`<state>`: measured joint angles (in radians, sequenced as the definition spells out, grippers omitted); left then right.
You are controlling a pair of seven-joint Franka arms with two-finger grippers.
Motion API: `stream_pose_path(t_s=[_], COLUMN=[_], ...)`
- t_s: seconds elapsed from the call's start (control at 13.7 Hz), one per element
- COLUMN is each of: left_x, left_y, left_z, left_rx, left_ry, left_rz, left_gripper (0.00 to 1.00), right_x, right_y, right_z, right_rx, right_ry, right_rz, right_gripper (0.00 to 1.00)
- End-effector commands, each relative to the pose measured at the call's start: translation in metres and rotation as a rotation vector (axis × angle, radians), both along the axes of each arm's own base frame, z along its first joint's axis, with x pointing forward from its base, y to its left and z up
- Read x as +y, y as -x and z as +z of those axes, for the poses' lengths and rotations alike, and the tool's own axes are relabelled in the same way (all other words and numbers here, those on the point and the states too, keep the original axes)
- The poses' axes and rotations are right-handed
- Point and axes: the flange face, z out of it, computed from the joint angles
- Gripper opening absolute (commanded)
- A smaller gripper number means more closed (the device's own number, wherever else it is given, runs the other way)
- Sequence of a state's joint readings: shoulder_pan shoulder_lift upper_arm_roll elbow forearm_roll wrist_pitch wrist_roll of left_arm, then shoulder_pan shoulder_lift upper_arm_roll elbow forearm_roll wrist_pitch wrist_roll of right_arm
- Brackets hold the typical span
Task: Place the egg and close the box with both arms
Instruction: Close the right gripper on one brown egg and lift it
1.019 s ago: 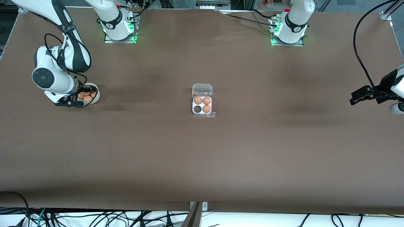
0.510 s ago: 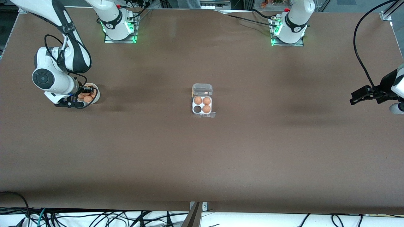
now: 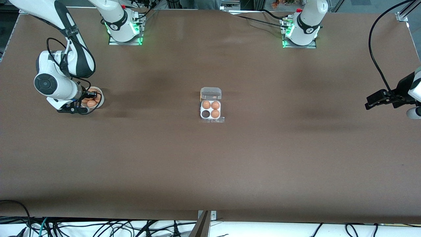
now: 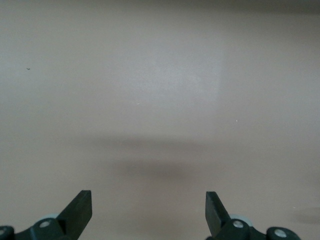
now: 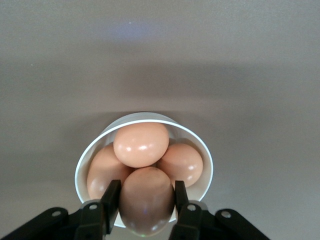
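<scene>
While left gripper (image 3: 369,102) waits, fingers (image 4: 80,209) apart, over bare table (image 3: 263,158) at left arm's end, egg carton (image 3: 210,109) sits mid-table, lid open, three cells filled, 7 o'clock cell empty. Right gripper (image 5: 146,200) clamps egg (image 5: 146,200) over white bowl (image 5: 202,150) at right arm's end.

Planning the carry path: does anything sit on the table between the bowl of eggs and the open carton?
Nothing visible does. The right gripper grips the egg over the bowl; bare table runs to the box, lid open.

White arms (image 3: 59,19), black bands, black cables.
</scene>
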<state>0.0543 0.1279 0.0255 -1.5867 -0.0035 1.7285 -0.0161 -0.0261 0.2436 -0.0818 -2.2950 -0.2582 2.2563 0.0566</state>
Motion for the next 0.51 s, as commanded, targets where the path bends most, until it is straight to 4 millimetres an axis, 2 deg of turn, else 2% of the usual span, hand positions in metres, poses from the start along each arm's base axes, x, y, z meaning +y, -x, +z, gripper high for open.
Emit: stream_pose_path(t_s=[0.0,0.22,0.44], left_x=[0.004,0.003,0.003], left_y=[-0.004,-0.004,-0.004], left_z=[0.005,0.005,0.005], left_rx=[0.002,0.002,0.002], left_ry=[-0.022,-0.022,-0.022], left_rz=[-0.021,-0.022,-0.022], left_gripper=[1.00,1.00,1.00], right_x=[-0.003,-0.001,0.004], right_y=[-0.007,-0.017,-0.031], right_z=[0.000,0.011,0.031], right_rx=[0.000,0.013,0.035], right_ry=[0.007,0.015,0.028], right_rz=[0.020,0.019,0.013], right_gripper=[0.38,0.32,0.31])
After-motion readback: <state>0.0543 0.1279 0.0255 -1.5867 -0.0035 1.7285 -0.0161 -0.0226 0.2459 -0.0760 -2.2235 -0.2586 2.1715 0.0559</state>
